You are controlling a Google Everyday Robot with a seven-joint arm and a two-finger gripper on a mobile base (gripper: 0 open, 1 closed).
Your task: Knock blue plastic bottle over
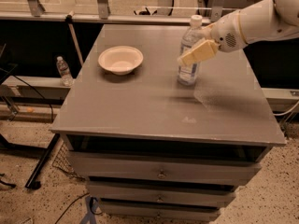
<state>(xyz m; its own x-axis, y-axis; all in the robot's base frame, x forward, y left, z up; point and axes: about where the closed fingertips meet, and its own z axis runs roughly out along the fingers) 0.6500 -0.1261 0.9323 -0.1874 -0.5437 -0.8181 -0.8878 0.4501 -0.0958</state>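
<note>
The blue plastic bottle (188,73) stands upright on the grey cabinet top (154,106), right of centre towards the back. It is clear and bluish with a white cap and a white-and-blue label. My gripper (187,58) reaches in from the right on a white arm (252,24). Its cream fingers look like one wedge from here, but are still open, closing and empty. The wedge lies across the bottle's upper body, at or against its right side.
A white bowl (120,59) sits on the cabinet top, left of the bottle. A small clear bottle (62,70) stands on a low ledge left of the cabinet. Drawers (161,171) face front. Cables and a black stand leg lie on the floor at left.
</note>
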